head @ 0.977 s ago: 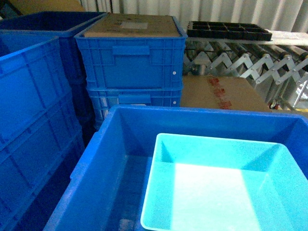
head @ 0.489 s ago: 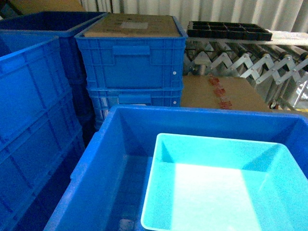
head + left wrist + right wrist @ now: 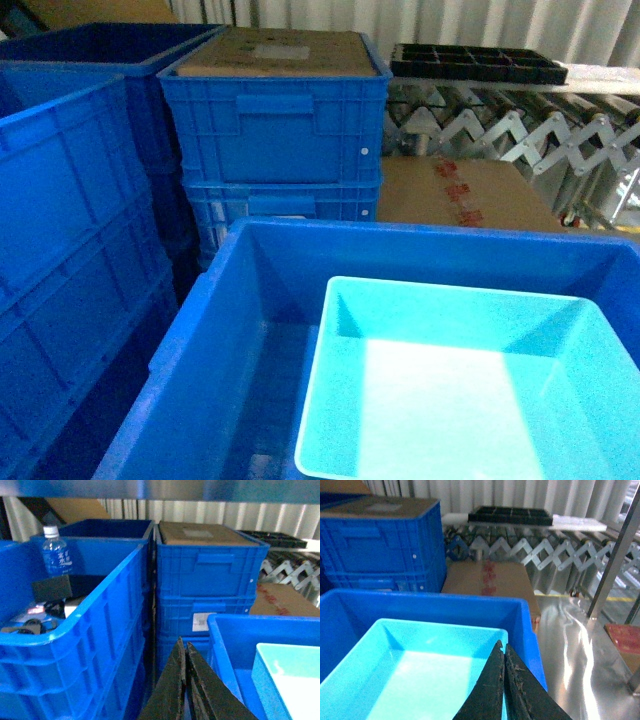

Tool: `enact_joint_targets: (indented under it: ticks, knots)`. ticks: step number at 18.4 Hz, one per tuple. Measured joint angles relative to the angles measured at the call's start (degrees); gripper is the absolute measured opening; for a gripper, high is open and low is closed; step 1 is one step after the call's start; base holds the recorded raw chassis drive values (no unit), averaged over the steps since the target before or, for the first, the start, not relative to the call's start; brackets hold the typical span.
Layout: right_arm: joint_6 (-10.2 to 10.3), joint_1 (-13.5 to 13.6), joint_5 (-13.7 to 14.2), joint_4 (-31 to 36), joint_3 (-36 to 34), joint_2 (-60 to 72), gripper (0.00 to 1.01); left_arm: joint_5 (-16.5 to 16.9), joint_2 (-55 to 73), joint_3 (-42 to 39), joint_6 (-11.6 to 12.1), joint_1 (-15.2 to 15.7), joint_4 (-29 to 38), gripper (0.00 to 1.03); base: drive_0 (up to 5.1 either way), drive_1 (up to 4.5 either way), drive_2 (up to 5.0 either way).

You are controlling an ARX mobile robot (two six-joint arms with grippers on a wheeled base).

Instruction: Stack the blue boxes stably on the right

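Note:
A light turquoise blue box (image 3: 460, 390) sits inside a big royal-blue crate (image 3: 215, 330), toward its right side; it is empty. The same box shows in the right wrist view (image 3: 415, 672) and at the lower right edge of the left wrist view (image 3: 292, 680). My left gripper (image 3: 185, 645) is shut with nothing in it, hanging in the gap left of that crate's left wall (image 3: 220, 650). My right gripper (image 3: 501, 647) is shut and empty, over the box's right rim. Neither gripper shows in the head view.
Stacked ribbed blue crates (image 3: 270, 130) stand behind, the top one covered by cardboard. On the left a tall crate (image 3: 75, 645) holds a water bottle (image 3: 55, 555) and clutter. A cardboard carton (image 3: 460, 195), an expanding roller conveyor (image 3: 520, 130) with a black tray (image 3: 475, 62), and a steel floor (image 3: 580, 650) lie right.

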Motion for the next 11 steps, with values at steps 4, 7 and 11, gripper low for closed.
enact_joint_targets:
  ticks: [4, 7, 11]
  knots:
    - [0.0, 0.0, 0.1, 0.4, 0.0, -2.3, 0.02, 0.0, 0.0, -0.3, 0.0, 0.1, -0.9, 0.02, 0.0, 0.0, 0.0]
    - [0.0, 0.0, 0.2, 0.2, 0.0, -2.3, 0.25, 0.0, 0.0, -0.3, 0.0, 0.2, -0.8, 0.19, 0.0, 0.0, 0.0]
    - [0.0, 0.0, 0.2, 0.2, 0.0, -2.3, 0.6, 0.0, 0.0, -0.3, 0.0, 0.2, -0.8, 0.54, 0.0, 0.0, 0.0]
